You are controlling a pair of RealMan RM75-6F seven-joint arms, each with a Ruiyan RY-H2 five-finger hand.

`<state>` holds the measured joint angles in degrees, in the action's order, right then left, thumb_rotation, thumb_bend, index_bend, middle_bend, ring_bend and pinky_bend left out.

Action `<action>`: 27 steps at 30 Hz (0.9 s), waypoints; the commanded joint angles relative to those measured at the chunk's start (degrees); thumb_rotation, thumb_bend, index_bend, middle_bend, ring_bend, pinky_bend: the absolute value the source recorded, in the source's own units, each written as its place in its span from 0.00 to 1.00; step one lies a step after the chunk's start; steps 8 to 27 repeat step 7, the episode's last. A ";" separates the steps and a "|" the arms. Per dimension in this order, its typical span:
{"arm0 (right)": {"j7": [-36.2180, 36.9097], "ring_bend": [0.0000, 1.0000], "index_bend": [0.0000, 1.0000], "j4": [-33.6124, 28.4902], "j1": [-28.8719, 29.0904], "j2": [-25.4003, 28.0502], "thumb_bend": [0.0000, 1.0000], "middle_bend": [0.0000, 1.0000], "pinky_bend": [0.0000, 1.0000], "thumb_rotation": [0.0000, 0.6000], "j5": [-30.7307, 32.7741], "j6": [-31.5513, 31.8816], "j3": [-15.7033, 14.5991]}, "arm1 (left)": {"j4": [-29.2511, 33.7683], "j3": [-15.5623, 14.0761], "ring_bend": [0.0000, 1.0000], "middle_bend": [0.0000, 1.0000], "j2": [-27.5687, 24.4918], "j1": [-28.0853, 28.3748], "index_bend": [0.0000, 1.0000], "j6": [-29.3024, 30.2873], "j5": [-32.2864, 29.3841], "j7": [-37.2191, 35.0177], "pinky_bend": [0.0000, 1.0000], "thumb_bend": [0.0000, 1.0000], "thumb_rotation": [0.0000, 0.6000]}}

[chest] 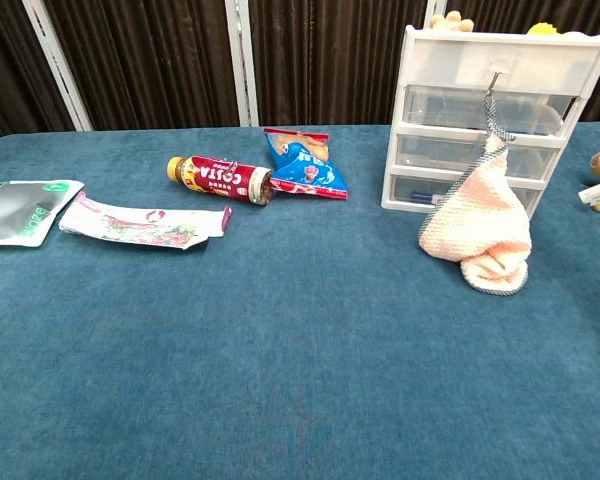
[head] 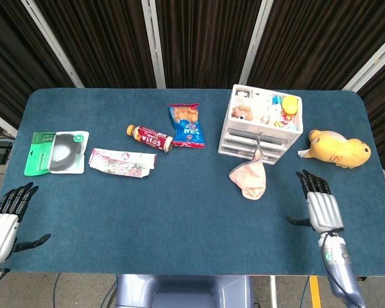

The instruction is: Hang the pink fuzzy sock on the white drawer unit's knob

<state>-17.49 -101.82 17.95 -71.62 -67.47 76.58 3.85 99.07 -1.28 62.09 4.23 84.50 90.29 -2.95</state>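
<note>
I see the pink sock [chest: 477, 232] hung by its loop from the knob [chest: 495, 70]; a nudge could unhook it; my right hand [head: 320, 204] is spread, empty, as is my left hand [head: 6, 215].

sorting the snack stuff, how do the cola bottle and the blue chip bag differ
The cola bottle is a red-labelled cylinder with a yellow cap; the chip bag is a flat blue pouch with a red top edge. The bottle lies on its side pointing left-right; the bag lies flat, its length running toward the back of the table. The bottle is slimmer, the bag wider. Both lie side by side on the table, left of the drawer unit.
</note>
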 commanded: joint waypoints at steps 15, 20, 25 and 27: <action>2.95 0.00 0.00 6.68 -9.00 5.12 0.01 0.00 0.08 1.00 -19.24 14.70 -7.63 | -1.36 0.24 0.00 0.00 0.67 -0.59 0.00 1.78 0.68 1.29 0.00 0.00 1.00; 2.95 0.00 0.00 6.68 -9.00 5.12 0.01 0.00 0.08 1.00 -19.24 14.70 -7.63 | -1.36 0.24 0.00 0.00 0.67 -0.59 0.00 1.78 0.68 1.29 0.00 0.00 1.00; 2.95 0.00 0.00 6.68 -9.00 5.12 0.01 0.00 0.08 1.00 -19.24 14.70 -7.63 | -1.36 0.24 0.00 0.00 0.67 -0.59 0.00 1.78 0.68 1.29 0.00 0.00 1.00; 2.95 0.00 0.00 6.68 -9.00 5.12 0.01 0.00 0.08 1.00 -19.24 14.70 -7.63 | -1.36 0.24 0.00 0.00 0.67 -0.59 0.00 1.78 0.68 1.29 0.00 0.00 1.00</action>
